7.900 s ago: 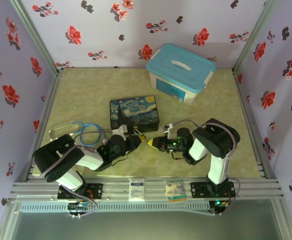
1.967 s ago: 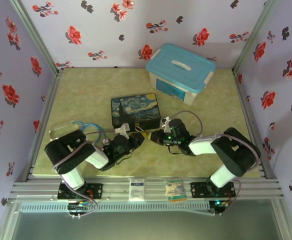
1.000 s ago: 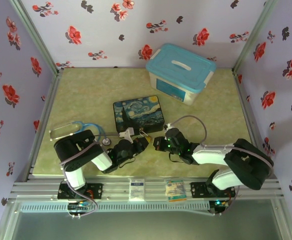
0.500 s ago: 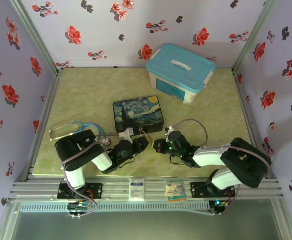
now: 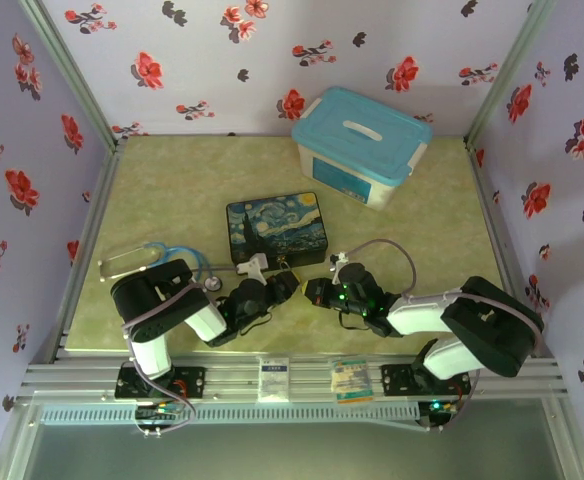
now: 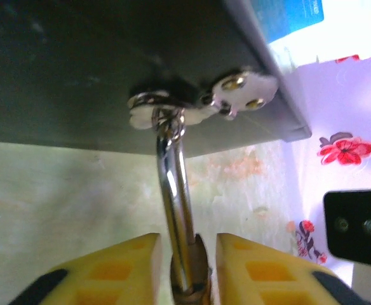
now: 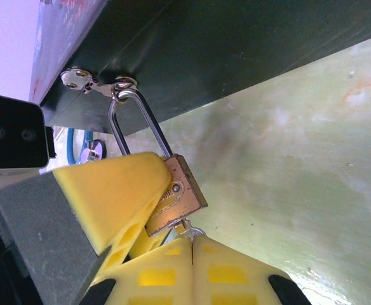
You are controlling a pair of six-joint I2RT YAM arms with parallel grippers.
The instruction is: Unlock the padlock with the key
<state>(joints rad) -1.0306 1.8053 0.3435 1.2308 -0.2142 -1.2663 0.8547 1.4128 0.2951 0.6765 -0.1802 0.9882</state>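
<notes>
Two arms lie low over the table and meet nose to nose at the near side of a flat painted box with a swirling night-sky lid. A white tub with a blue lid stands well apart toward the far right corner. A stethoscope with blue tubing lies on the left, close beside the left arm. From the right wrist its round head peeks past the box's corner. Flowered walls close three sides. The dark front wall of the box rises right behind the work, so both arms crowd into the narrow strip before it.

The padlock is at that wall, its silver shackle threaded through a small silver hasp riveted to the box. The brass body slants away from the box toward the arms.

The left jaws stand narrow, one yellow finger on each side of the shackle's lower end and the top of the body. Seen from the right wrist, one of these fingers lies along the body's side. Whether they press it I cannot tell.

The right jaws are closed tip to tip just beneath the padlock. They pinch the key, of which a thin silvery sliver shows, touching the underside of the body.
</notes>
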